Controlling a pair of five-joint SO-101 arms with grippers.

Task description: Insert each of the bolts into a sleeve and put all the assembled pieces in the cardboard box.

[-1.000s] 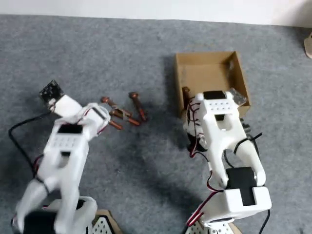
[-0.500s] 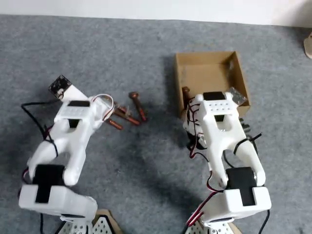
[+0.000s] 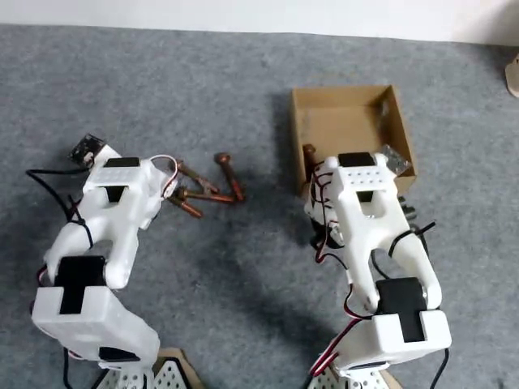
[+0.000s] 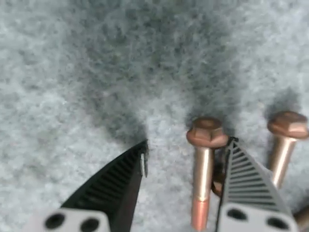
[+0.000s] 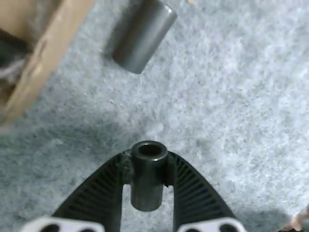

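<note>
The left gripper (image 4: 188,153) is held wide open over the grey carpet (image 4: 96,58), and nothing is gripped by it. A copper bolt (image 4: 203,164) is seen lying between its fingers, close against one of them, its hex head pointed away from the wrist. A second bolt (image 4: 284,140) is laid just outside that same finger, roughly parallel to the first. The right gripper (image 5: 148,163) is closed on a dark sleeve (image 5: 147,183), whose open bore is visible at the end nearest the fingertips. Ahead of those fingertips a second sleeve (image 5: 143,41) is found lying on the carpet, just beside the wall of the cardboard box (image 5: 41,67). From above, the loose bolts (image 3: 207,188) are seen clustered just beyond the left arm's wrist.
</note>
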